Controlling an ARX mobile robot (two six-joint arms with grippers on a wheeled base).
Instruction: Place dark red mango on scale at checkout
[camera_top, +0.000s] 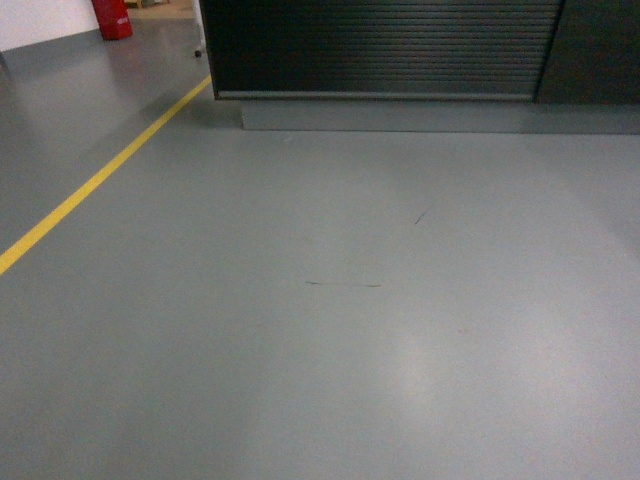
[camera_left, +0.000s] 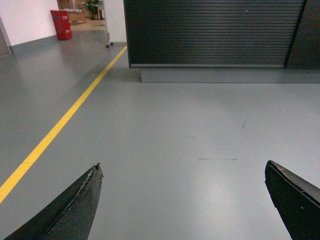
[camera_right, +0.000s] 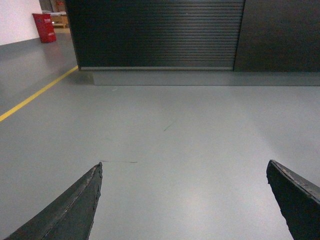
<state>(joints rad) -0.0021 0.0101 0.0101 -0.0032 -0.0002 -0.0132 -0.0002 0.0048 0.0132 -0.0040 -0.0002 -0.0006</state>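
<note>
Nearest, the left gripper (camera_left: 182, 200) and the right gripper (camera_right: 182, 200) both stood wide apart with nothing between their fingers, only bare grey floor (camera_top: 330, 330) showing through the gaps. Neither the dark red mango nor the scale appeared in any view, so where either lay could not be told.

Farther out, a yellow line (camera_top: 95, 185) ran diagonally along the left side of the floor. Beyond it stood the checkout (camera_top: 385, 50), its ribbed dark front set on a grey plinth (camera_top: 430, 115), well apart from the robot.

The likely trouble, as I judged it: the counter top was out of sight, so any reach toward it would go blind, and driving closer risked the base striking the plinth.

At far left stood a red object (camera_top: 112, 18); any lettering on it was too blurred to read.
</note>
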